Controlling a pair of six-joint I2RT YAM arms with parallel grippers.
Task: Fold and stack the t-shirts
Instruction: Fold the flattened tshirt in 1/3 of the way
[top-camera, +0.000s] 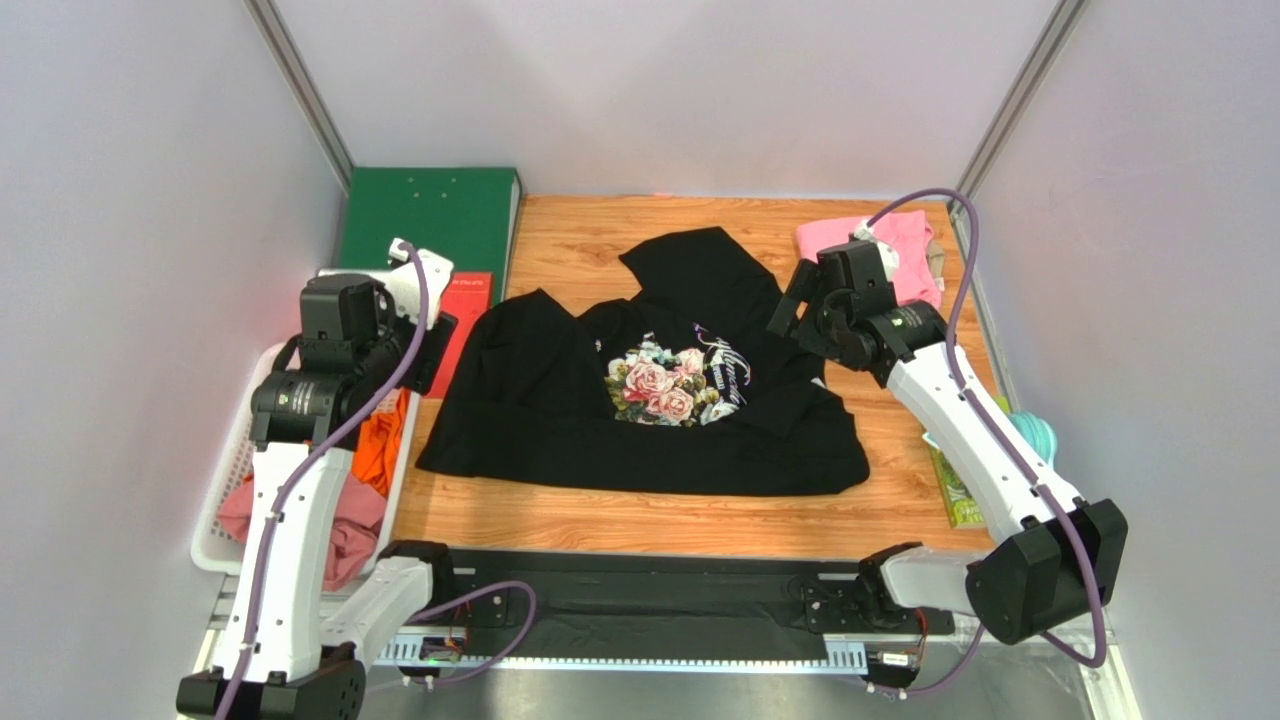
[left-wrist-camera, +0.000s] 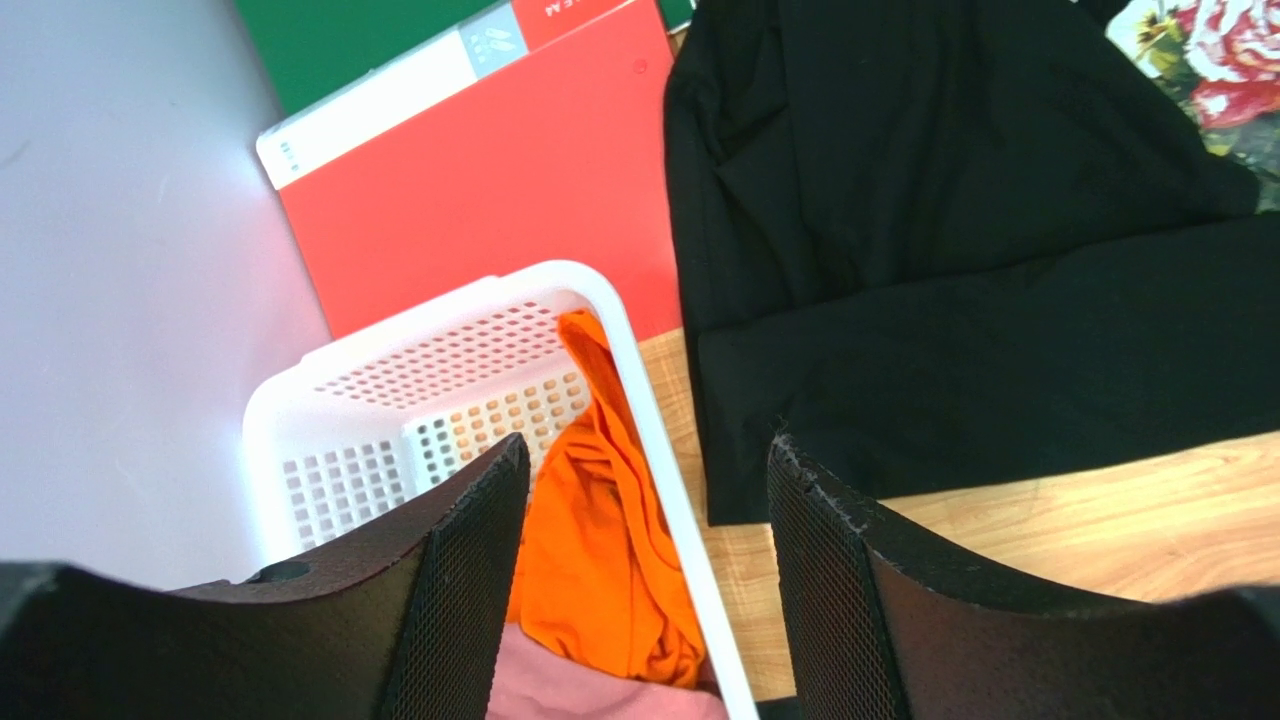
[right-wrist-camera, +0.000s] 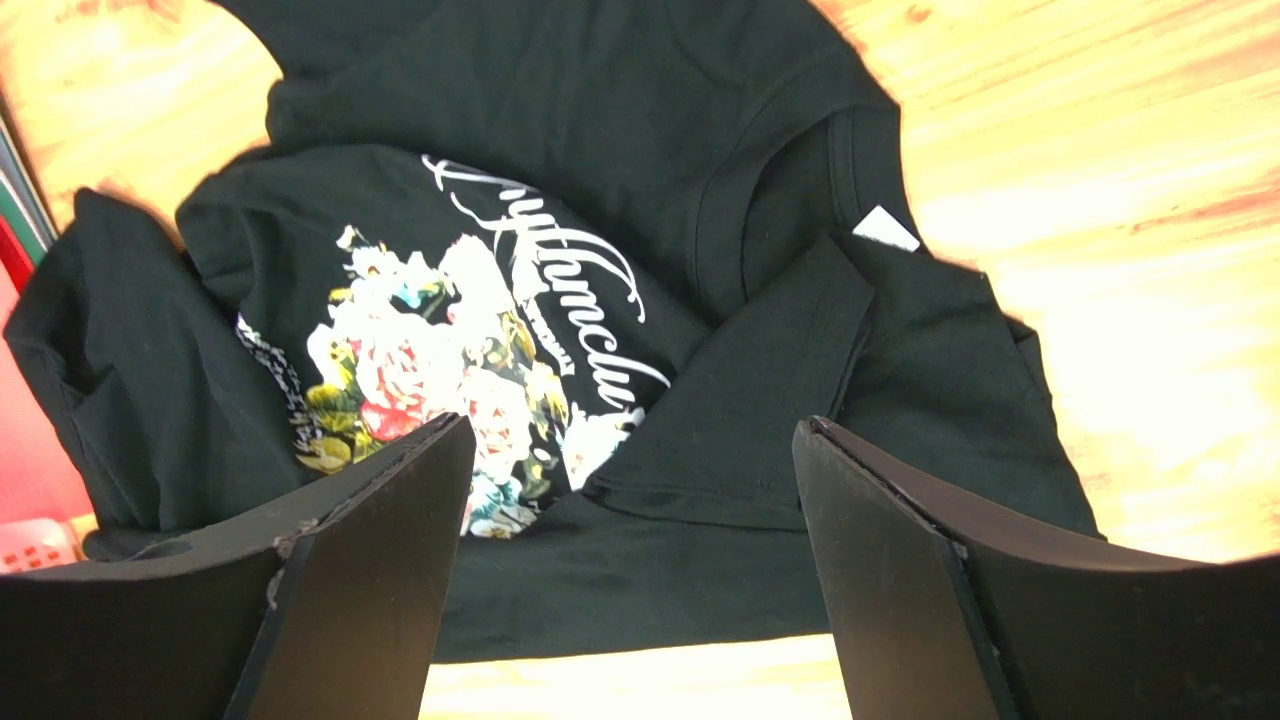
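**Progress: early stage.**

The large black cotton t-shirt with the pink-rose print and white script (top-camera: 646, 398) lies print-up across the middle of the wooden counter (top-camera: 631, 525). It is not yet folded to a finished shape. One sleeve is turned in over the chest beside the collar, the far portion is bunched, and the hem runs loose along the near side. I judge this fold to be begun at most.

The left fingers (left-wrist-camera: 451, 600) stand apart with nothing between them. They hang above the left edge of the counter, over the rim of the white perforated plastic basket (left-wrist-camera: 451, 293).

The right fingers (right-wrist-camera: 902, 600) are spread wide and empty, poised above the shirt's right shoulder, towards the far right.

**Completed, as far as can be seen:** a plain pink cloth t-shirt (top-camera: 879, 240) rests at the far right corner. It appears folded, though I cannot confirm this.

**Outstanding:** the crumpled orange t-shirt (left-wrist-camera: 601, 525) and the dusty-rose one (top-camera: 343, 528) lie unfolded in the basket. The black shirt needs its fold completed and then placing on the stack.
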